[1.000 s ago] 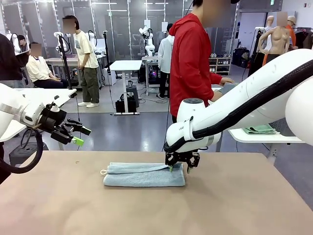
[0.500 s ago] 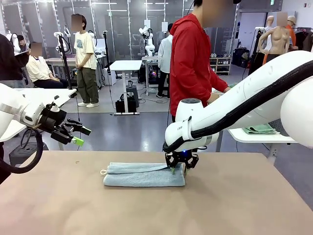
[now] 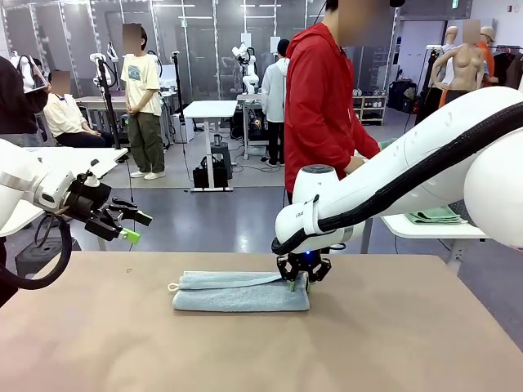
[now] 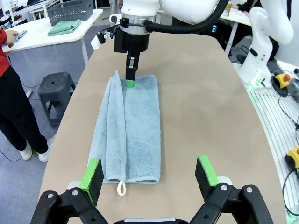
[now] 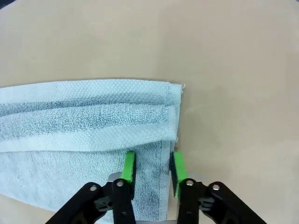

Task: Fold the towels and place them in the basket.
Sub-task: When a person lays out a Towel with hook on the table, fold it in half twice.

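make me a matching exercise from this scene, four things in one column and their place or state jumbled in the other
Things:
1. left hand
2. right hand
3. grey-blue towel
4. green towel

Place or state:
a. lies on the white side table, by the basket
b. closing on one end of a towel
c. open, held in the air
d. folded into a strip, flat on the brown table

Pairs: 1-c, 2-b, 3-d, 4-a
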Tool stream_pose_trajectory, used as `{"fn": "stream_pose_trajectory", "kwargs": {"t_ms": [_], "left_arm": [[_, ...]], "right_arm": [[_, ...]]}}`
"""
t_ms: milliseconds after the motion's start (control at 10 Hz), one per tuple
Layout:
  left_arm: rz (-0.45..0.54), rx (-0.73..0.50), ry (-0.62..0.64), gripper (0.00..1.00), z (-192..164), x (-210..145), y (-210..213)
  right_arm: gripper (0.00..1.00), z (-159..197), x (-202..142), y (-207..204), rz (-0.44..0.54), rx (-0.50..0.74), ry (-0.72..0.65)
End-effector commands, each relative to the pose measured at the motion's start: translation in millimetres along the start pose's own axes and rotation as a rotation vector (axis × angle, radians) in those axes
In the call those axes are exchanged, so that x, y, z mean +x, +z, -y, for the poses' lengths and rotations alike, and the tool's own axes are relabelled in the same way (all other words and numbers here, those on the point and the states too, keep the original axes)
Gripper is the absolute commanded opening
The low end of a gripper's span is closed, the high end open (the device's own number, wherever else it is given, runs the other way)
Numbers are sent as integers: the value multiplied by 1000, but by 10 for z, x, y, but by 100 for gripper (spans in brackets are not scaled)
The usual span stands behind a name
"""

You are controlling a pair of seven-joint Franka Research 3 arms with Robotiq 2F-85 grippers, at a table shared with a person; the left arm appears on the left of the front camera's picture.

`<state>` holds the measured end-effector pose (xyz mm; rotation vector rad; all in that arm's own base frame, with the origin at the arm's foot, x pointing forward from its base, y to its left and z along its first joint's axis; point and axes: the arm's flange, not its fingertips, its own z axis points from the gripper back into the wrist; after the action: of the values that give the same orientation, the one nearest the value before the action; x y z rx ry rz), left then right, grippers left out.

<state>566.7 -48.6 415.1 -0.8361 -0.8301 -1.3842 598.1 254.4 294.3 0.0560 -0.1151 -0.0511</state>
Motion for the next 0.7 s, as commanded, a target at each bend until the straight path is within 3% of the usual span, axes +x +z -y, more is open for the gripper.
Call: {"fn": "stream_pose_trajectory", "kwargs": {"t_ms": [0,100,200,300,400,600], "left_arm": [[-2,-1,17,100,4,17,4],[-2,-1,17,100,4,17,4],[-2,-1,17,100,4,17,4],[-2,-1,17,100,4,17,4],[-2,-1,17,100,4,17,4],[-2,-1,17,100,4,17,4]], "right_arm": [[17,-59,28,-5,14,-51,-38],[32,-57,27,-5,17,-57,-40],[0,-57,24,1,20,-63,-40],[12,-55,19,2,24,-71,-40],[0,-51,18,5,23,-73,-38],[0,35,57,8,15,-77,-38]]}}
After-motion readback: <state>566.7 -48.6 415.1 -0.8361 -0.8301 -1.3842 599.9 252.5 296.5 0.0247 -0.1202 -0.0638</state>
